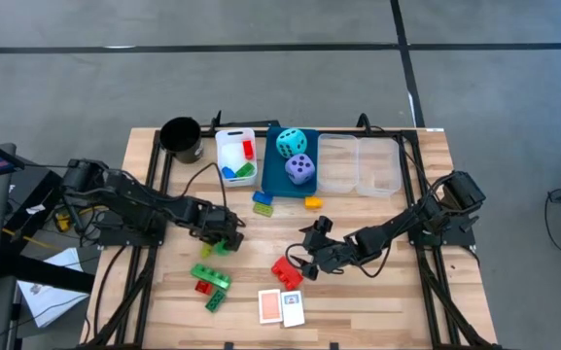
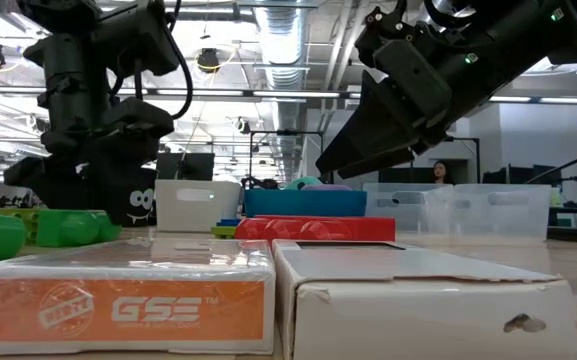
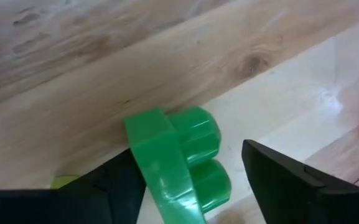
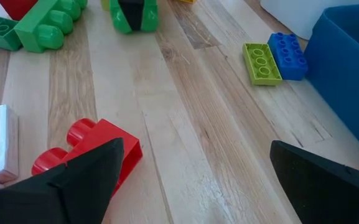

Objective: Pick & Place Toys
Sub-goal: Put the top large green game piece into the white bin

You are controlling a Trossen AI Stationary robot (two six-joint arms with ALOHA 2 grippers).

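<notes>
On the left half of the table, your left gripper (image 1: 224,236) is down over a small green brick (image 3: 178,163). In the left wrist view the brick sits between the two dark fingers (image 3: 288,180), one finger against it and the other with a gap showing, so the jaws are partly open and have nothing pinched yet. Close squarely on the brick's flat sides, not across the round studs, or it may twist out. Wait until both pads touch before you lift, then go straight up so you don't drag it across the wood.

Your right gripper (image 1: 304,262) hangs just beside the red brick (image 4: 89,152) near the middle of the table, jaws wide apart and holding nothing. Keep it parked there while the left arm works.

The other toys are spread about: more green and red bricks (image 1: 210,282) toward the front, two cards (image 1: 281,306) at the front edge, a blue-and-green pair (image 4: 274,57) near the blue bin (image 1: 275,180). The cyan and purple dice (image 1: 296,156) sit in that bin, and a few bricks lie in the white bin (image 1: 224,144). Judging by that, the white bin looks the likely drop.
</notes>
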